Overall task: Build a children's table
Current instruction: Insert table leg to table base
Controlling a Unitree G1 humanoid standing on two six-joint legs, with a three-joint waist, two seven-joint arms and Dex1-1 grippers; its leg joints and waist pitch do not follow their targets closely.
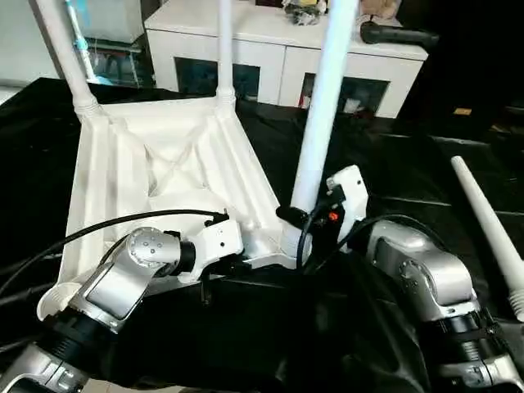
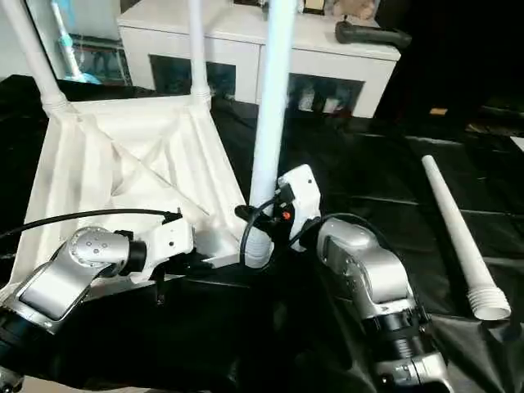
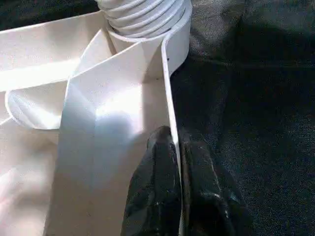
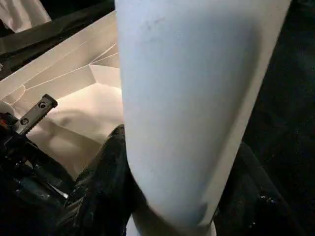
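Observation:
The white tabletop (image 1: pixel 164 155) lies underside up on black cloth, ribs showing. Two white legs (image 1: pixel 61 49) (image 1: pixel 225 49) stand in its far corner sockets. A third leg (image 1: pixel 319 123) stands upright in the near right corner socket; its ribbed base (image 3: pixel 147 14) sits in the socket. My right gripper (image 1: pixel 299 219) is shut around this leg just above the socket, with a black finger (image 4: pixel 101 189) on each side of the tube. My left gripper (image 3: pixel 177 162) is shut on the tabletop's thin near rim beside that corner. A fourth leg (image 2: pixel 454 229) lies loose on the cloth to the right.
A white cabinet (image 1: pixel 286 49) with glass doors stands behind the tabletop, and a black object (image 1: pixel 397 34) lies on it. The near left corner socket (image 1: pixel 53 303) holds no leg. Black cloth (image 1: pixel 393 164) covers the floor around the work.

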